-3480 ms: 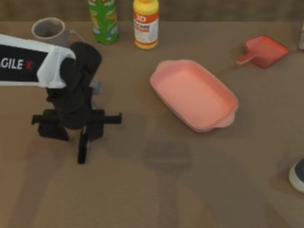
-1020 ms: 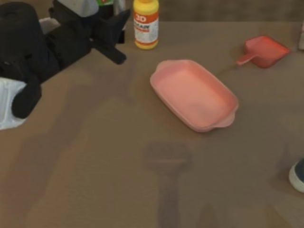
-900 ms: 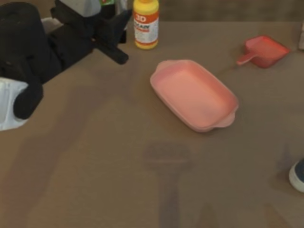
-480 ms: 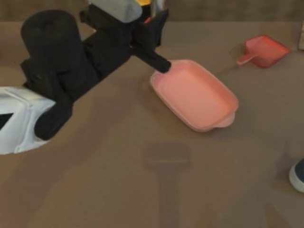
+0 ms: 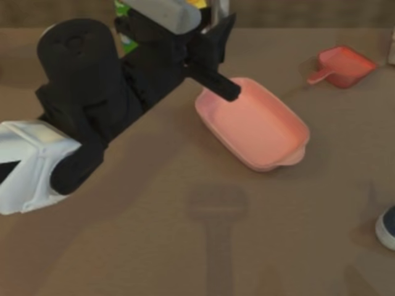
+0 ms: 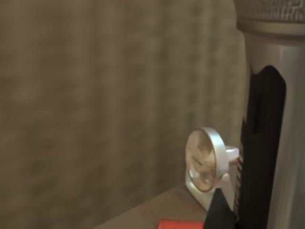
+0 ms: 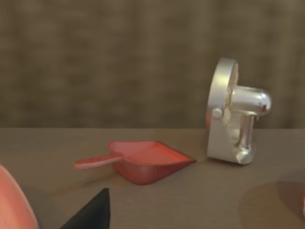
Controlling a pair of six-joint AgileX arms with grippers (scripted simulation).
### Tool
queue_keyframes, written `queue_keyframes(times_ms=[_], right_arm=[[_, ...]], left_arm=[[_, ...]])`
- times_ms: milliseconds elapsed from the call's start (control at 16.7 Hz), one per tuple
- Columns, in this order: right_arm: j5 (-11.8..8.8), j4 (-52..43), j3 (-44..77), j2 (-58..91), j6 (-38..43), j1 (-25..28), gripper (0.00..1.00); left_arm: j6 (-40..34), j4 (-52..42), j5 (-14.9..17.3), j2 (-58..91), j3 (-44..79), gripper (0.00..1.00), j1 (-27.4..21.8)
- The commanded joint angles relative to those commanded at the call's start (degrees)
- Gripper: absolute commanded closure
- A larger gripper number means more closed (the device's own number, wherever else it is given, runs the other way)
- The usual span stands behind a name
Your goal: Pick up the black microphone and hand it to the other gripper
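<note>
— Gripping anything, is the left gripper (image 5: 207, 37)?

— It is clamping the black microphone (image 6: 267, 119). In the left wrist view one black finger (image 6: 259, 143) is pressing flat along the handle, and the mesh head is showing at the frame's upper edge, so the microphone is standing lengthwise between the fingers, raised off the table.

— Where is that gripper sitting over the table?

— High up near the far edge, left of centre in the top view, with one dark finger reaching over the far left corner of the pink baking dish (image 5: 253, 123). Its arm, black with white casing, is stretching back toward the table's left side.

— What is lying around it?

— A red scoop (image 5: 340, 65) is resting well to the right of the dish, and a silver clock-like stand (image 7: 233, 112) is standing just beyond the scoop in the right wrist view.

— And the right gripper?

— Only one black fingertip (image 7: 93, 212) is showing in its own wrist view; whether it is parted or closed cannot be told.
</note>
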Motion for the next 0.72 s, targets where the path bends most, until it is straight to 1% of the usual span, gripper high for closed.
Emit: queue_keyframes(times_ms=[360, 420, 540, 720], right_arm=[[-0.1, 0.0, 0.1, 0.1, 0.0, 0.0, 0.00], [-0.5, 0.3, 0.7, 0.7, 0.0, 0.3, 0.00], [-2.3, 1.6, 3.4, 3.8, 0.0, 1.7, 0.00], [-7.0, 4.7, 10.4, 12.9, 0.0, 4.9, 0.00]], left_arm=[[0.0, -0.1, -0.2, -0.2, -0.2, 1.00, -0.2], [0.0, -0.1, -0.2, -0.2, -0.2, 1.00, -0.2], [0.0, -0.1, -0.2, -0.2, -0.2, 1.00, -0.2], [0.0, -0.1, -0.2, -0.2, -0.2, 1.00, -0.2]])
